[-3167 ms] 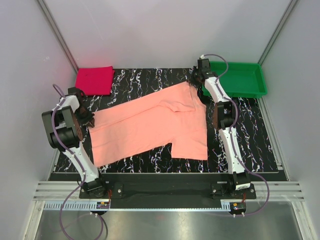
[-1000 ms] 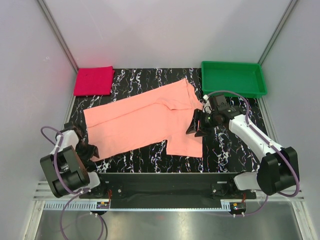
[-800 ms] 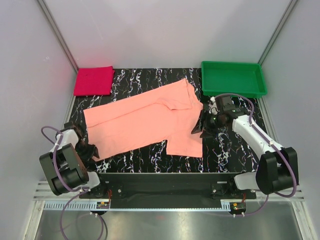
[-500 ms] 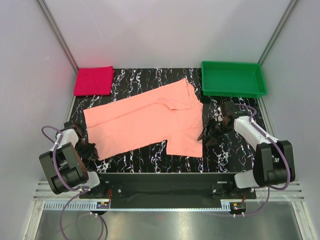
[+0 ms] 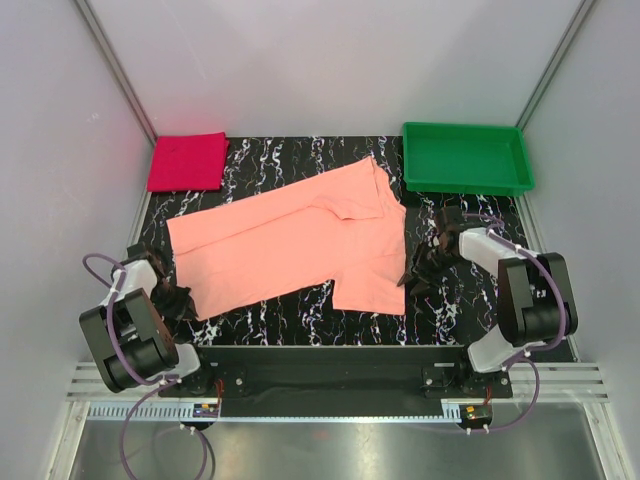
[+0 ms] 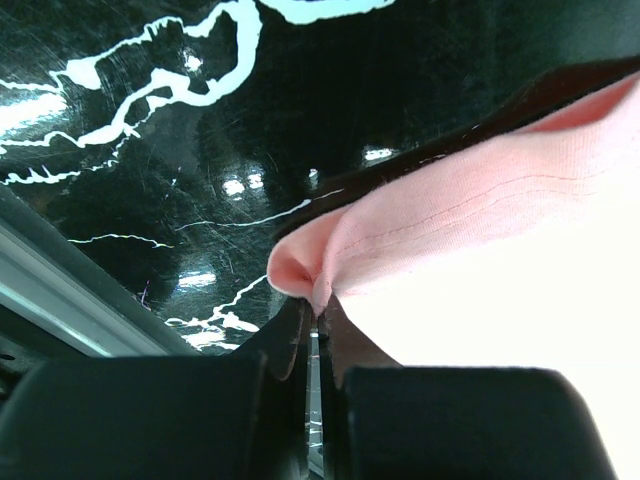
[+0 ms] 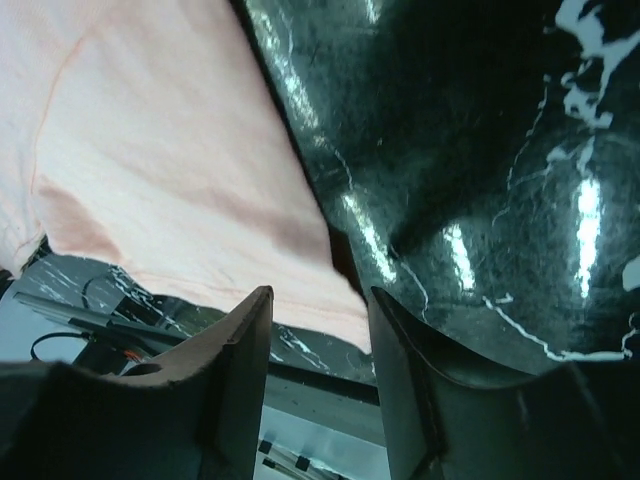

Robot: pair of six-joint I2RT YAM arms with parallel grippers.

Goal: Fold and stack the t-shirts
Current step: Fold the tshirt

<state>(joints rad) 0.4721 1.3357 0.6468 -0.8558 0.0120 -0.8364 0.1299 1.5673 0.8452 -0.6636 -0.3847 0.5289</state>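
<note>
Left gripper (image 6: 315, 312): fingers pressed together, pinching a small pucker of hem at the near-left corner of the salmon t-shirt (image 5: 290, 240). The shirt lies with its far side folded in and its near side still unfolded, skewed across the middle of the black marble-pattern table (image 5: 300, 155). Magenta t-shirt (image 5: 187, 161) is folded at the far-left corner, well apart from it. Right gripper (image 7: 318, 325) is down low at the shirt's near-right hem corner with its fingers spread. The cloth corner shows in the gap and is not clamped. Green tray (image 5: 467, 160) is at far right, not involved.

Risks:
- Left bite is thin, just a nip of hem, so it could slip out on the lift.
- Right could close past the corner and catch nothing. Then one side lifts alone and the shirt twists.
- The shirt is already skewed, so an uneven pull would give a crooked fold.
</note>
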